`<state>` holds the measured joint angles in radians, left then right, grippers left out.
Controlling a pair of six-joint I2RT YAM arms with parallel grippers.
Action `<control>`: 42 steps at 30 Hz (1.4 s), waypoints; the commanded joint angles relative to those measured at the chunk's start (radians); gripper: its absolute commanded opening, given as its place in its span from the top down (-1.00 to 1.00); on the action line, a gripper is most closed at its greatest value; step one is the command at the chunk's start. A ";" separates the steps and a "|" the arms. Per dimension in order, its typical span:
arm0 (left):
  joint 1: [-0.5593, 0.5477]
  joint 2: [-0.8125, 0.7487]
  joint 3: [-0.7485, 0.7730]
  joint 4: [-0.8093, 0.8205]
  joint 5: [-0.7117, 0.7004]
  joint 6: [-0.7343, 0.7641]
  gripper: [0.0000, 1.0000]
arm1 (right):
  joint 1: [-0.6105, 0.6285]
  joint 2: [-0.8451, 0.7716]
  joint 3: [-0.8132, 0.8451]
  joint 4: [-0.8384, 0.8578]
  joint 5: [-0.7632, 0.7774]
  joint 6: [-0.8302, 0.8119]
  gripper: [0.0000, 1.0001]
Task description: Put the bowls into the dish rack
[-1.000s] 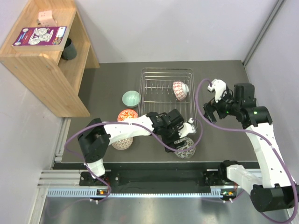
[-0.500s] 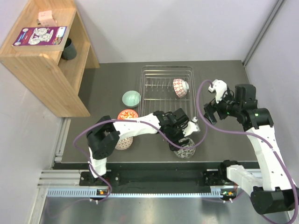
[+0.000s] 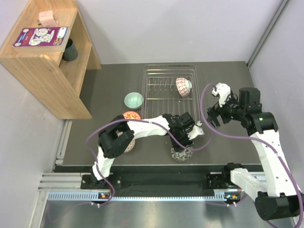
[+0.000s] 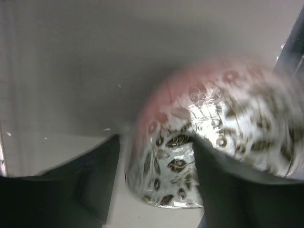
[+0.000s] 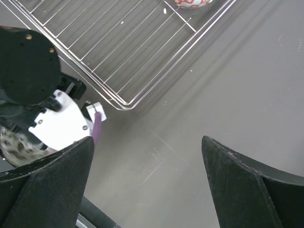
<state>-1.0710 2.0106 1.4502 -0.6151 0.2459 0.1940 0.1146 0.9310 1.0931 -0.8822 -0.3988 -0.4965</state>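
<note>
My left gripper [image 4: 156,142] astride grey-white patterned round bowl [image 4: 168,183] before silver wire dish rack [image 3: 169,71], clench not clear to me; right gripper [image 5: 147,142] released, empty.

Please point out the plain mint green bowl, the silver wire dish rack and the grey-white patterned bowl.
plain mint green round bowl [image 3: 133,99], top view, centre of its inside.
rectangular silver wire dish rack [image 3: 156,102], top view, bare floor wires, left part.
grey-white patterned round bowl [image 3: 181,155], top view, its visible near side.
</note>
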 commanded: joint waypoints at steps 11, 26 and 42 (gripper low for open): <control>0.013 0.001 0.035 -0.023 0.001 0.015 0.99 | -0.006 -0.023 0.033 0.035 -0.037 0.004 -0.89; 0.013 -0.154 -0.017 -0.104 0.138 0.128 1.00 | -0.007 -0.041 0.123 0.161 0.151 0.144 -0.99; 0.272 -0.499 0.097 -0.075 0.174 0.255 1.00 | -0.018 0.110 0.232 0.239 -0.138 0.349 -0.99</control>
<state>-0.9222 1.6241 1.4563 -0.7647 0.3710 0.4126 0.1097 1.0016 1.2640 -0.7052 -0.3492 -0.2249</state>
